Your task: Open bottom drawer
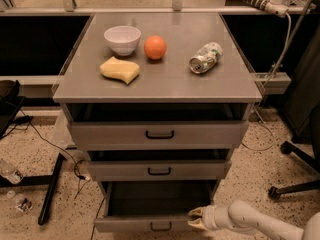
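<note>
The bottom drawer (150, 223) is the lowest grey drawer of the cabinet, with a small black loop handle (160, 227) at its centre. It stands pulled out, its dark inside showing. My gripper (196, 218), cream-coloured on a white arm, is at the drawer front's right end, its fingers at the front's top edge. Above it are the mid-sized drawer (159, 170) and the widest top drawer (159, 133), both slightly out.
On the cabinet top (210, 86) lie a white bowl (122, 38), an orange (155, 47), a yellow sponge (120, 70) and a tipped can (205, 58). A black chair base (292, 176) stands at the right, cables and a bottle (10, 172) at the left on the floor.
</note>
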